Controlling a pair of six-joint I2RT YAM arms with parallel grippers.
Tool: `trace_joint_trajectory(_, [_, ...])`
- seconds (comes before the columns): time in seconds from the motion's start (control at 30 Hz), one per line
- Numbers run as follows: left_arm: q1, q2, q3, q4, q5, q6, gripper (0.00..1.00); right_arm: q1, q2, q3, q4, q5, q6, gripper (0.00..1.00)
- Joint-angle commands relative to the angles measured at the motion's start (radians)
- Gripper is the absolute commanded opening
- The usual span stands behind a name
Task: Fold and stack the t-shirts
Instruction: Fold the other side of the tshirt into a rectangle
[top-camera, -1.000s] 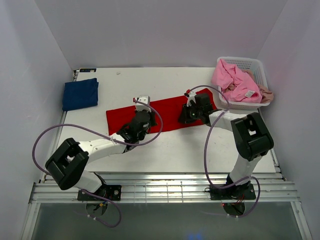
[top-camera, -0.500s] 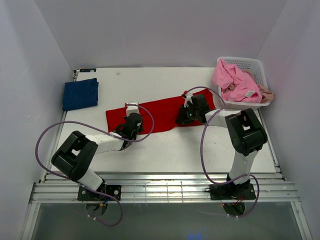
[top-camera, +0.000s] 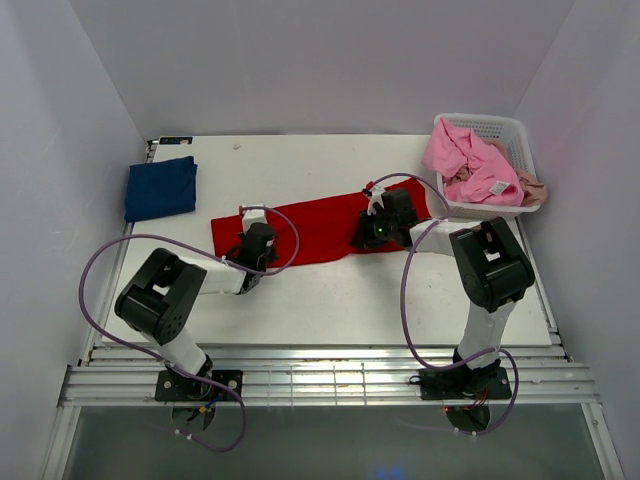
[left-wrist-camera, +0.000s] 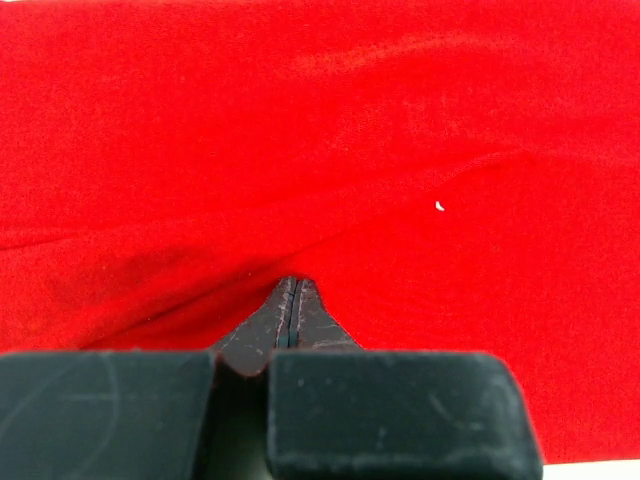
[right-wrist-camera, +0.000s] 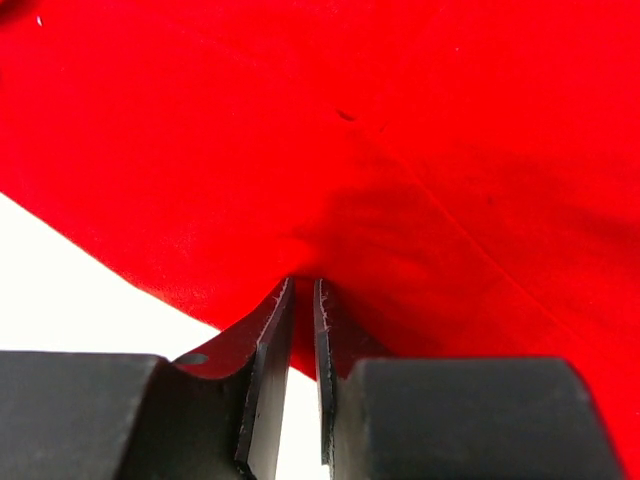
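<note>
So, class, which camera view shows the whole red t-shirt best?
Top external: the red t-shirt shows whole, both ends. Each wrist view shows only a red patch, touched by the left gripper or the right gripper.

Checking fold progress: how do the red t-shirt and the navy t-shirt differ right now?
The red t-shirt lies as a long strip mid-table; the navy t-shirt is a compact folded square at the far left corner. The left gripper and right gripper touch the red; nothing touches the navy. Both lie on the table.

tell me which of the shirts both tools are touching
The red t-shirt, spread flat mid-table. The navy one lies folded at the far left; the pink one is heaped in the basket.
</note>
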Motion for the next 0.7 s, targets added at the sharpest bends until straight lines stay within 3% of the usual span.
trace_joint_trajectory(0.0, [0.022,0.004,-0.018,0.04,-0.006,0.004,0.0,0.017,0.032,-0.031,-0.062,0.028,-0.019,0.2])
trace_joint_trajectory(0.67, [0.122,0.002,0.013,0.087,-0.014,0.026,0.0,0.018,0.029,-0.039,-0.091,0.031,-0.034,0.19])
